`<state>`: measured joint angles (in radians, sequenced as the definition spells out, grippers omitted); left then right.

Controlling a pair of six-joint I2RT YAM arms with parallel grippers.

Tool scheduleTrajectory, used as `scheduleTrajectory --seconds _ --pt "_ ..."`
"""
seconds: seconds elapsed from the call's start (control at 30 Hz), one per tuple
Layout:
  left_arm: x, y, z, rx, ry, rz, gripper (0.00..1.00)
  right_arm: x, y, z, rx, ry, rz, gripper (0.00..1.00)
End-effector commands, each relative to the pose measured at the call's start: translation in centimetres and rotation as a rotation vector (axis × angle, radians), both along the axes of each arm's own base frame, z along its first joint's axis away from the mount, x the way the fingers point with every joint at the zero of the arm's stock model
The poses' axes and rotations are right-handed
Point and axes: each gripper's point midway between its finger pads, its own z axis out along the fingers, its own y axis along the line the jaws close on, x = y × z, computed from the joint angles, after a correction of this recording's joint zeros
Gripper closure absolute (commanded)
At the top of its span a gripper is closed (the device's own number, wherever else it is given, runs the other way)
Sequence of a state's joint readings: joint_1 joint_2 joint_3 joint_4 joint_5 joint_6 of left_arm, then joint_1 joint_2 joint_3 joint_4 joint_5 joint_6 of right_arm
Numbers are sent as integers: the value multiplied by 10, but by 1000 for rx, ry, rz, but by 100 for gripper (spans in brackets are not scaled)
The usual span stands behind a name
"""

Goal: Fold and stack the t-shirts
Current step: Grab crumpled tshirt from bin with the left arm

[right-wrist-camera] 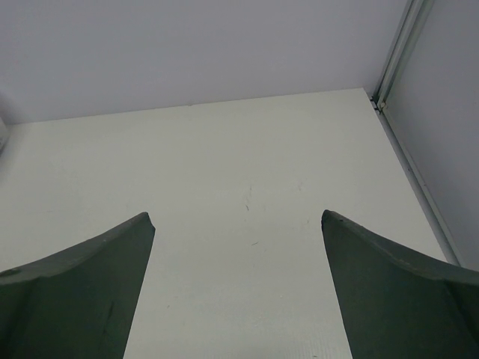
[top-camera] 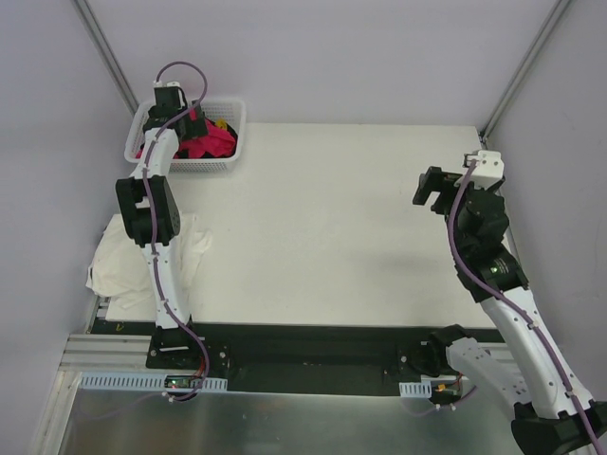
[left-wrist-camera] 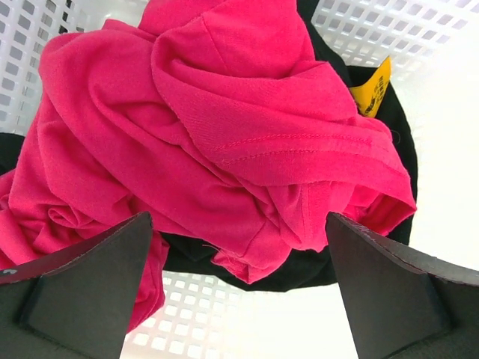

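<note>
Hovering above magenta t-shirt (left-wrist-camera: 224,127): left tool (left-wrist-camera: 236,221), agape.

Cloth and plastic
Magenta t-shirt (left-wrist-camera: 224,127) — matt, soft knit cloth; basket (left-wrist-camera: 352,30) — glossy white plastic lattice; table (right-wrist-camera: 247,187) smooth, matt.

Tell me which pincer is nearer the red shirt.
Left. The left pincer hangs open just above the red shirt in the basket; the right pincer hovers across the table, far from it.
</note>
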<state>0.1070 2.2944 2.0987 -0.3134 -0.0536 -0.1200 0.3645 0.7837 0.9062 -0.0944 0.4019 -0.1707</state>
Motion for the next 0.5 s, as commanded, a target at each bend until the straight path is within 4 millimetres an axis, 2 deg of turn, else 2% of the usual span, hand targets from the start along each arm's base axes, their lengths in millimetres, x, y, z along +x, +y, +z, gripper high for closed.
scheduleTrajectory --seconds 0.0,0.3,0.47 --pt "1 10 -5 -12 7 22 1 -5 -1 14 46 -55 5 4" --pt "8 24 -26 6 31 61 2 -7 5 13 75 -55 41 4" --pt "12 27 -44 -5 61 81 9 -7 10 12 87 -54 64 4"
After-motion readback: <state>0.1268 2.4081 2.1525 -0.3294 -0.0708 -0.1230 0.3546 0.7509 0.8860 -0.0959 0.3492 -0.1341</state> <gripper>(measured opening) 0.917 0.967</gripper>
